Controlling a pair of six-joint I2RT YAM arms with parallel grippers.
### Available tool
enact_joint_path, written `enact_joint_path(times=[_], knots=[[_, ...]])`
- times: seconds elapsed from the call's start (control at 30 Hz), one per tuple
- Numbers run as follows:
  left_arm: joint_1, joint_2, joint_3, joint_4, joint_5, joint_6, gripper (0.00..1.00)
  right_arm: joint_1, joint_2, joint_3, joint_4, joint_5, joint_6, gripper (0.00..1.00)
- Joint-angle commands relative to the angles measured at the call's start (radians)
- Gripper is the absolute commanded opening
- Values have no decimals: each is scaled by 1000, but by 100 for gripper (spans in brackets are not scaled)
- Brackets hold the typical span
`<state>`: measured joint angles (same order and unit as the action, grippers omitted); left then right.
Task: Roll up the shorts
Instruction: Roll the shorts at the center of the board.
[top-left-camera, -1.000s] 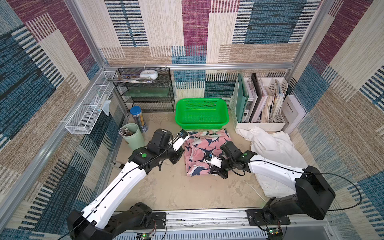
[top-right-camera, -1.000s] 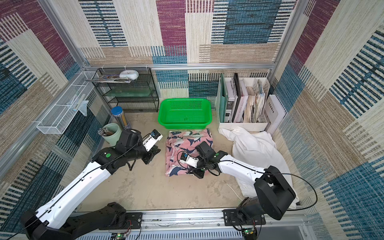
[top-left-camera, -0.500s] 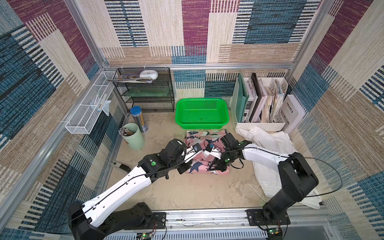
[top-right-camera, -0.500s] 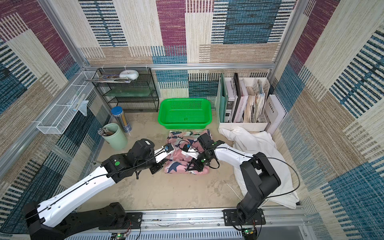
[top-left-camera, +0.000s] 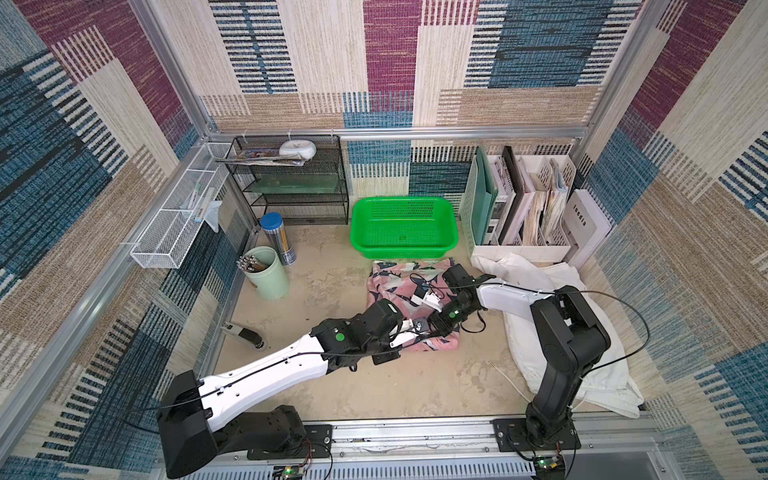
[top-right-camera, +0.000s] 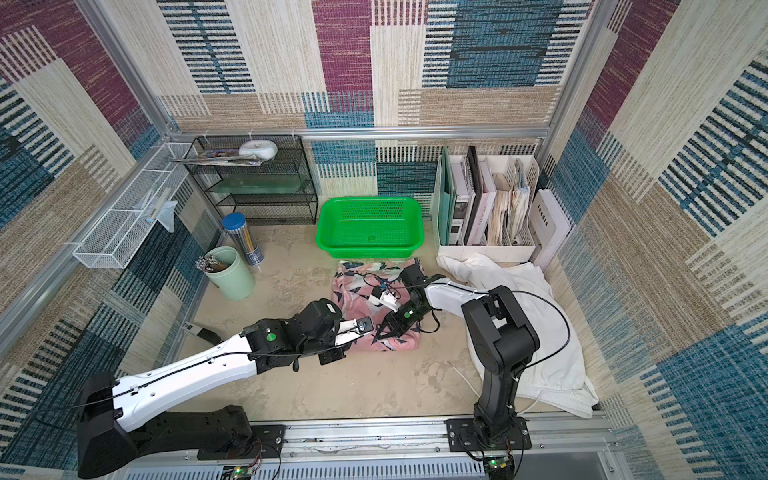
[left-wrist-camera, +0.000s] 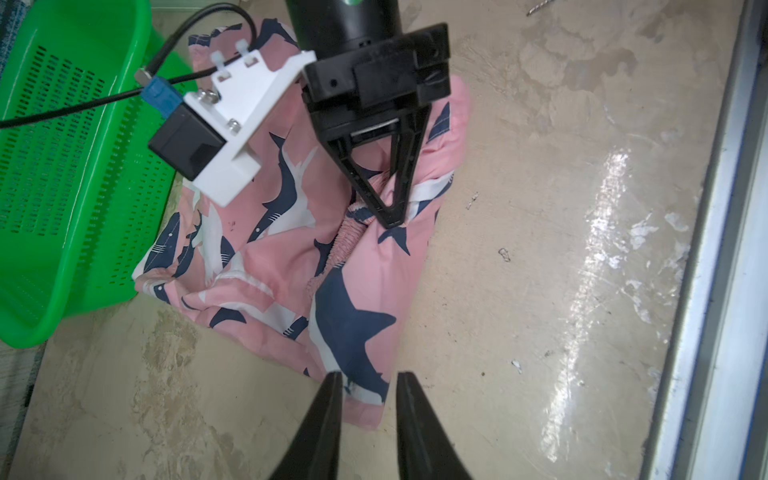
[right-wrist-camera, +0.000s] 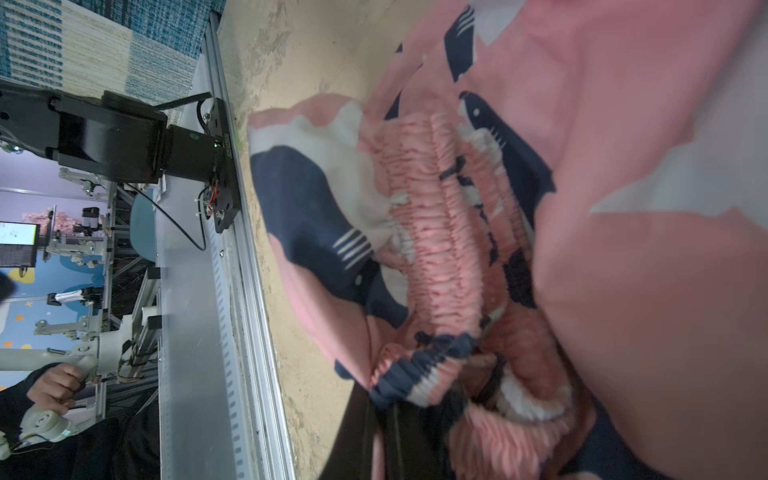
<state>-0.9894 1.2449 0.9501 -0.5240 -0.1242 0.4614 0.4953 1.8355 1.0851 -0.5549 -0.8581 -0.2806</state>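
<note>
**Left wrist view: pink shorts (left-wrist-camera: 291, 249) pinched at the waist**

The pink shorts, printed with navy and white sharks, are seen crumpled on the surface (left-wrist-camera: 519, 291), just beside the green basket (left-wrist-camera: 62, 166). A bunched fold at the elastic waist is clamped by the right gripper (left-wrist-camera: 390, 220), its jaws closed tight on the cloth. The left gripper (left-wrist-camera: 368, 374) is held over the near corner, jaws narrowly parted above the cloth. In a top view, the white shorts (top-left-camera: 519, 268) are spread just beside the pink pair.
</note>
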Motion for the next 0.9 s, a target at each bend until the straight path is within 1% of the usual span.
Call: enact_joint_path(times=[0.0,0.07,0.1,0.4,0.6,0.77,0.87], knots=[[-35,30,-24,92,-85,63,35,-12,25,13,-10,-36,32,0],[-56,46,-50,135,-107,86,55,-18,40,15,-14,-51,34,0],[-63,53,-65,162,-118,99,60,-20,47,19,-18,-60,31,0],[-84,201,-110,335,-167,159,62,-48,89,25,-18,-128,25,0],[-85,287,-114,381,-189,182,62,-54,105,33,-27,-163,11,0],[-82,360,-120,416,-209,186,62,-56,113,31,-33,-165,0,0],[-76,394,-121,427,-205,187,64,-57,114,30,-34,-170,-2,0]])
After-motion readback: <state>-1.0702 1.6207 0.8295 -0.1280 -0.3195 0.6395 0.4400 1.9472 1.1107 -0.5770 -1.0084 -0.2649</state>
